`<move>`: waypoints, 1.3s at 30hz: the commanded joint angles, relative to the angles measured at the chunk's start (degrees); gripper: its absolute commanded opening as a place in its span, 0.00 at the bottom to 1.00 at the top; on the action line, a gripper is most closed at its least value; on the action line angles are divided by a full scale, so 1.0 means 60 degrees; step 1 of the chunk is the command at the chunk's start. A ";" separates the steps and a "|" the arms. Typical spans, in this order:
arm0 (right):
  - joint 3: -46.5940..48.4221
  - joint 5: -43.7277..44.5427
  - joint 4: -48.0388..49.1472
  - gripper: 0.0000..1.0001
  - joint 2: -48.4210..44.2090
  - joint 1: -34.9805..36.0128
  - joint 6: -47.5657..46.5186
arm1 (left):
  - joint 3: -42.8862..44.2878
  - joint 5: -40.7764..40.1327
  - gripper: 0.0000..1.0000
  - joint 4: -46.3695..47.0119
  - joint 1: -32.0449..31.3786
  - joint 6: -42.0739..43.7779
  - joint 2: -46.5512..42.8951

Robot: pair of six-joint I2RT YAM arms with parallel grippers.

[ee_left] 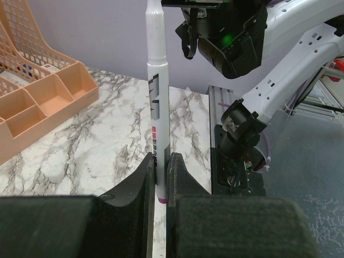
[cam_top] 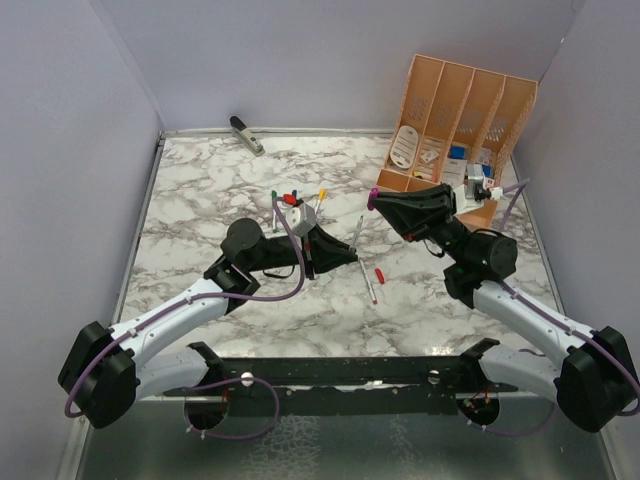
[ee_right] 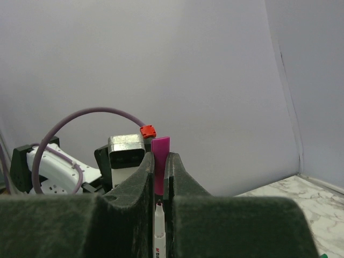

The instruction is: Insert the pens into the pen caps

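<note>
My left gripper (cam_top: 343,256) is shut on a silver-grey pen (cam_top: 354,235), which points up and right; in the left wrist view the pen (ee_left: 158,102) stands upright between the pads. My right gripper (cam_top: 380,203) is shut on the magenta cap (cam_top: 372,200). In the right wrist view the cap (ee_right: 160,158) sits between the pads, with the pen's tip (ee_right: 159,207) just below its open end. Other pens with green (cam_top: 273,207), blue (cam_top: 294,194) and yellow (cam_top: 320,198) tips lie behind the left arm. One more pen (cam_top: 368,287) lies beside a red cap (cam_top: 379,275).
An orange desk organizer (cam_top: 480,100) stands at the back right, close behind the right arm. A grey-black stapler (cam_top: 246,134) lies at the back left edge. Another small red piece (cam_top: 287,200) is the cable connector on my left gripper. Purple walls enclose the marble table (cam_top: 200,200).
</note>
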 commanded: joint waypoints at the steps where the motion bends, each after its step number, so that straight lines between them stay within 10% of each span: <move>1: 0.0202 -0.0877 0.0850 0.01 0.0169 -0.0034 0.0210 | 0.0385 0.0435 0.00 0.0419 0.0009 -0.0312 0.0236; 39: -0.0123 -0.0900 0.1390 0.01 0.0578 -0.0019 0.0486 | 0.0278 0.0291 0.00 0.0808 0.0009 -0.0157 0.0159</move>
